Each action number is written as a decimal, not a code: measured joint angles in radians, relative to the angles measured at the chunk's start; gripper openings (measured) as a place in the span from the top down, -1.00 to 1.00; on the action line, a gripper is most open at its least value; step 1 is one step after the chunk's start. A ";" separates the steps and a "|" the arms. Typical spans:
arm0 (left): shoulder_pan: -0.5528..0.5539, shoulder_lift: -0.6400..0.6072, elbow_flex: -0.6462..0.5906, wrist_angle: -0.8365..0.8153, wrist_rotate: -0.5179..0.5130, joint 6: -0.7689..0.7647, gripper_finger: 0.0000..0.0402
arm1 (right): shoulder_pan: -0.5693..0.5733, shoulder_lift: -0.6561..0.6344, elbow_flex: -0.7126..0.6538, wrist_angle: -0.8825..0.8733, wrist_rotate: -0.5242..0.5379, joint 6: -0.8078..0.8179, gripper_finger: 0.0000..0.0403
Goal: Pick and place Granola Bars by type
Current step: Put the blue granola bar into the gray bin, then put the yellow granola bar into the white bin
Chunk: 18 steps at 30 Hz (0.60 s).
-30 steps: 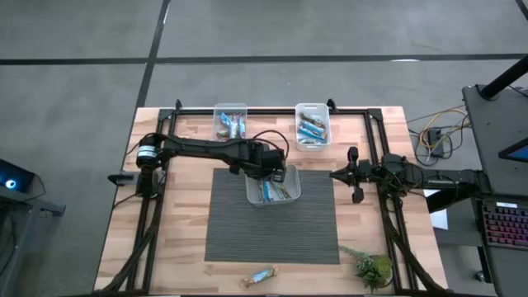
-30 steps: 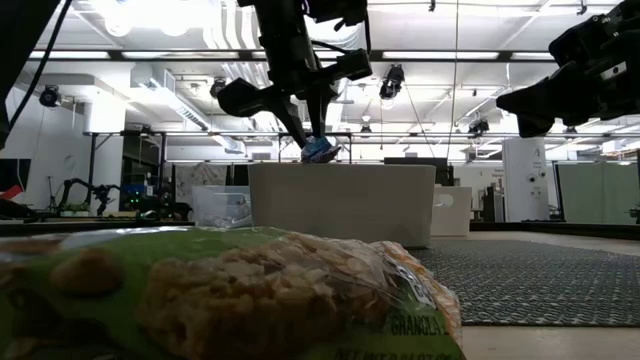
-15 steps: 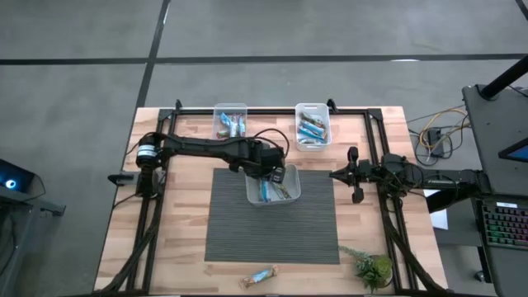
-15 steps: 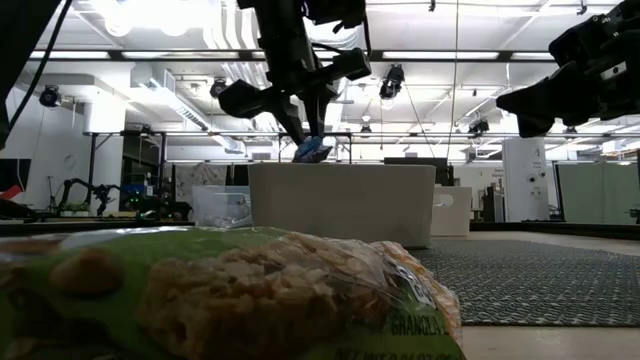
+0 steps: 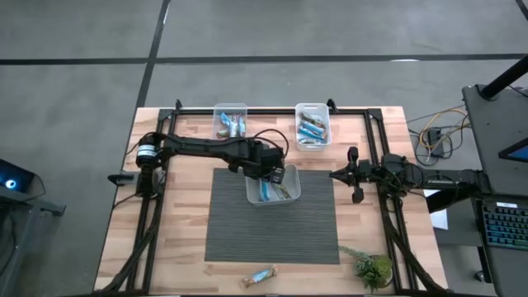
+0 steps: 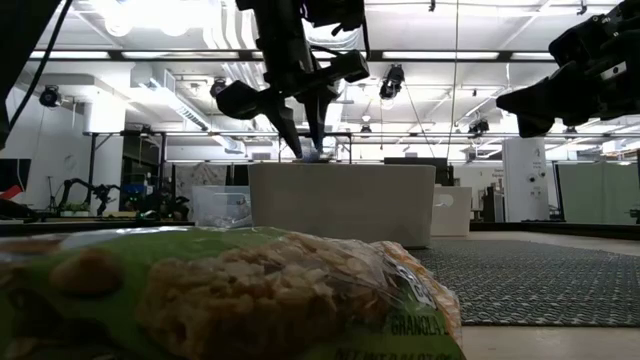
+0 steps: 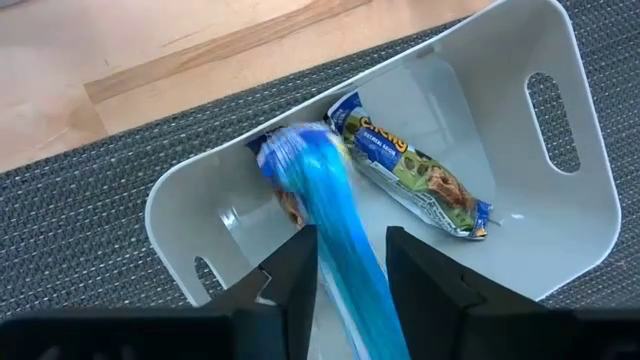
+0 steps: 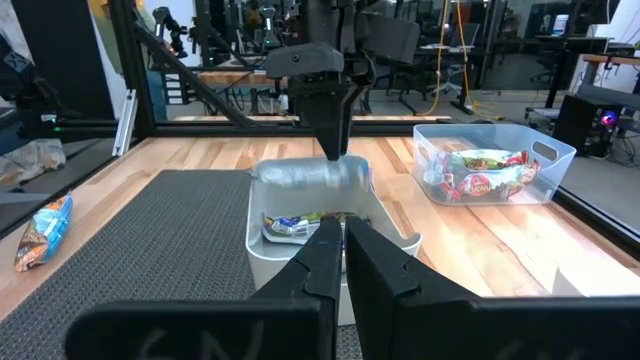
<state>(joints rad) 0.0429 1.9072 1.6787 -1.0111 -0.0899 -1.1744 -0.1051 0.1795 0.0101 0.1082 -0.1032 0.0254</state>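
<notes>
Landmark: the white rectangular plastic tub [image 5: 273,188] on the grey ribbed mat [image 5: 272,216].

Directly over the tub, the left gripper [image 7: 346,262] has parted jaws, with a shiny blue-wrapped granola bar [image 7: 328,212] blurred between them, apparently dropping into the tub. A multicoloured wrapped granola bar [image 7: 412,176] already lies inside.

Handling, as judged: bars are light, crinkly, slick and mildly crushable; grasp across the narrow middle with moderate force.

To the tub's right, the right gripper [image 5: 352,174] waits, clenched and empty.

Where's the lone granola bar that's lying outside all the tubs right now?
In the high view, that granola bar lies on bare wood at the table's near edge, just below the grey mat, left of the small plant.
</notes>
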 joint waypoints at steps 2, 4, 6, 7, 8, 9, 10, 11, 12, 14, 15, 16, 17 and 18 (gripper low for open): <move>0.000 0.000 0.000 0.000 0.003 0.000 0.47 | 0.000 0.000 0.000 0.000 0.000 0.000 0.96; 0.000 0.000 0.000 0.000 0.003 0.000 0.47 | 0.000 0.000 0.000 0.000 0.000 0.000 0.96; 0.000 0.000 0.000 0.000 0.004 0.000 0.47 | 0.000 0.000 0.000 0.000 0.000 0.000 0.96; 0.000 0.000 0.000 0.000 0.005 0.000 0.47 | 0.000 0.000 0.000 0.000 0.000 0.000 0.96; 0.000 0.000 0.000 0.000 0.005 0.000 0.47 | 0.000 0.000 0.000 0.000 0.000 0.000 0.96; 0.000 0.000 0.000 0.000 0.005 0.000 0.47 | 0.000 0.000 0.000 0.000 0.000 0.000 0.96; 0.000 0.000 0.000 0.000 0.006 0.000 0.47 | 0.000 0.000 0.000 0.000 0.000 0.000 0.96; 0.000 0.000 0.000 0.001 0.006 0.000 0.47 | 0.000 0.000 0.000 0.000 0.000 0.000 0.96; 0.000 0.000 0.000 0.001 0.006 0.000 0.47 | 0.000 0.000 0.000 0.000 0.000 0.000 0.96; 0.000 0.000 0.000 0.001 0.006 0.000 0.47 | 0.000 0.000 0.000 0.000 0.000 0.000 0.96; 0.000 0.000 0.000 0.002 0.006 0.000 0.47 | 0.000 0.000 0.000 0.000 0.000 0.000 0.96; 0.000 0.000 0.000 0.002 0.006 0.000 0.47 | 0.000 0.000 0.000 0.000 0.000 0.000 0.96; 0.000 0.000 0.000 0.002 0.006 0.000 0.47 | 0.000 0.000 0.000 0.000 0.000 0.000 0.96; 0.000 0.000 0.000 0.002 0.007 0.000 0.47 | 0.000 0.000 0.000 0.000 0.000 0.000 0.96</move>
<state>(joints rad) 0.0429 1.9072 1.6787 -1.0096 -0.0834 -1.1744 -0.1052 0.1794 0.0101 0.1083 -0.1029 0.0254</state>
